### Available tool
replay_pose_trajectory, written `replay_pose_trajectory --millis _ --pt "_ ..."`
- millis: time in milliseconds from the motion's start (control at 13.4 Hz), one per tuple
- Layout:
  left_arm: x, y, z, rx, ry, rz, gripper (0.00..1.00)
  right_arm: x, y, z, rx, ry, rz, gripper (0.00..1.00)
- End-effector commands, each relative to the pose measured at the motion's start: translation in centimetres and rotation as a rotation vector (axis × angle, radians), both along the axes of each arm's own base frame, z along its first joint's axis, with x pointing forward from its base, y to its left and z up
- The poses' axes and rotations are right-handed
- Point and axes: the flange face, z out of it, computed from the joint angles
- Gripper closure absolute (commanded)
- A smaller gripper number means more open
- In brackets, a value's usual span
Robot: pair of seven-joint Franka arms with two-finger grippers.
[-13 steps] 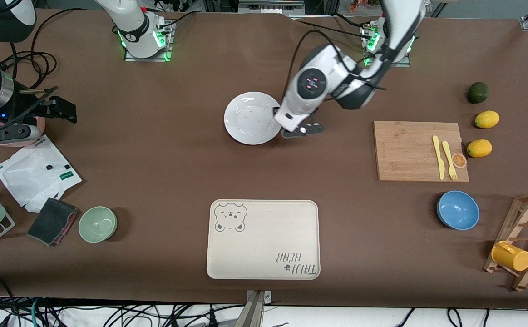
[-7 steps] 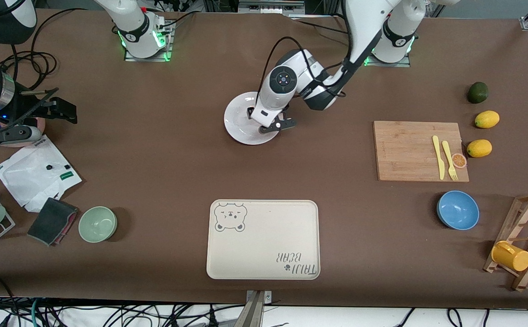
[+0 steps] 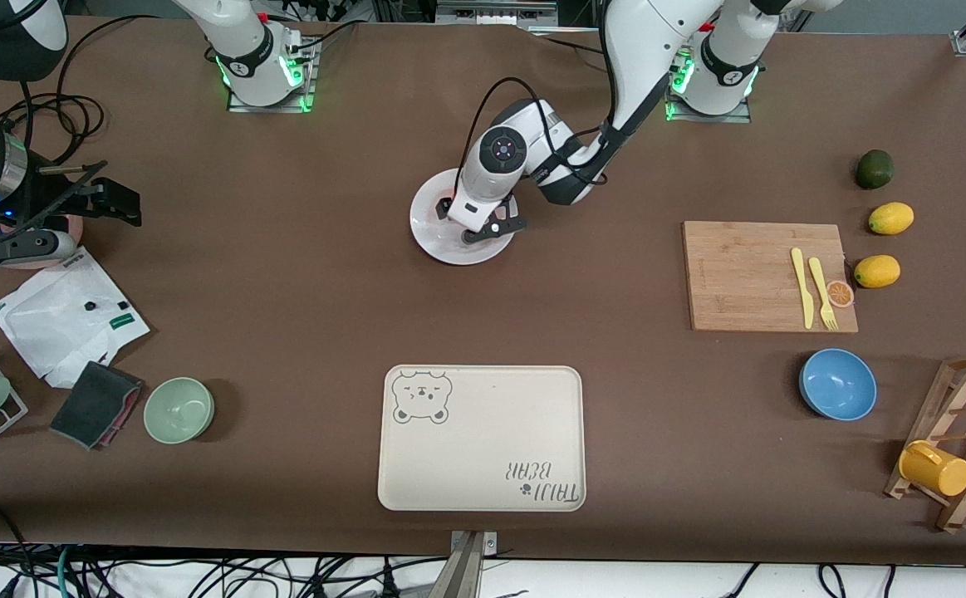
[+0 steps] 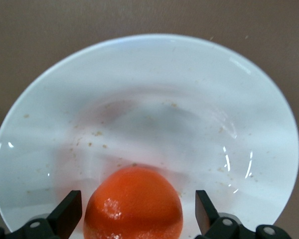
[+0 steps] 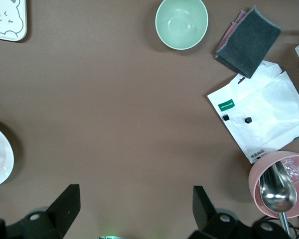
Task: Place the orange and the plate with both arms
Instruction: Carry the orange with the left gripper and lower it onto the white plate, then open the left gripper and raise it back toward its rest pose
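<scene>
High front camera; both wrist cameras share plate (image 4: 154, 94)

The table (image 3: 300, 291) has a brown top. On it lie a white plate (image 3: 437, 237), a bear tray (image 3: 481, 438), a green bowl (image 3: 178, 409), a blue bowl (image 3: 837, 384), a wooden board (image 3: 748, 274), two lemons (image 3: 890, 218), a dark green fruit (image 3: 874, 169), a white bag (image 3: 67, 316) and a grey cloth (image 3: 96, 404).
</scene>
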Motion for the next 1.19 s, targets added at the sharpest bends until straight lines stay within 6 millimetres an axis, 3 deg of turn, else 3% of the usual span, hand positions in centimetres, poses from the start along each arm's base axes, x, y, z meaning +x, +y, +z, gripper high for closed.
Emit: replay_pose_trajectory --millis 0,223,447,596,745,894,1117 --pt "2.9 1.6 3.3 -0.009 -0.024 0.045 0.0 -0.2 0.3 0.0 -0.001 0.008 0.003 0.0" --pt "7.7 5.0 8.2 0.015 -0.018 0.057 0.0 -0.1 0.6 -0.4 0.012 0.017 0.005 0.0" --pt "12.9 9.3 12.6 0.068 0.003 -0.062 0.0 -0.2 1.4 -0.6 0.07 0.028 0.004 0.0" --pt "15.8 12.3 14.7 0.088 -0.022 -0.136 0.0 -0.7 3.3 -1.9 0.102 0.06 0.028 0.0" --pt "18.7 16.4 16.1 0.077 -0.038 -0.209 0.0 -1.1 4.5 -4.5 0.148 0.081 0.031 0.0" --pt "21.4 21.9 17.2 0.062 -0.053 -0.321 0.0 -1.6 5.8 -6.9 0.236 0.112 0.016 0.0" --pt "23.7 29.9 20.3 0.059 -0.086 -0.428 0.0 -2.6 6.8 -10.6 0.343 0.154 0.031 0.0"
